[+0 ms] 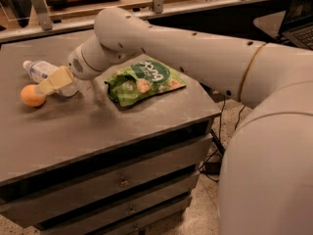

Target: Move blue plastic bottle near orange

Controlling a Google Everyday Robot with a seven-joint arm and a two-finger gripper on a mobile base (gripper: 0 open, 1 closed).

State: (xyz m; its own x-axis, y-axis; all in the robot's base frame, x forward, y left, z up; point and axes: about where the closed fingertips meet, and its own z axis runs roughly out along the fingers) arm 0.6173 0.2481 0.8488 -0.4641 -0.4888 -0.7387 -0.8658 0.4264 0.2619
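End effector (49,84) sits low over the left part of the grey worktop (98,126), laid across the blue plastic bottle (39,70); whether it is clamped on the bottle I cannot tell. That bottle lies on its side, white cap toward the left rear, just beside the orange (30,97) in front of it. 1 green chip bag (144,81) lies to the right, apart from both

Tool (50,84) at the blue plastic bottle (39,69) just beside the orange (31,96), green chip bag (144,81) nearby.
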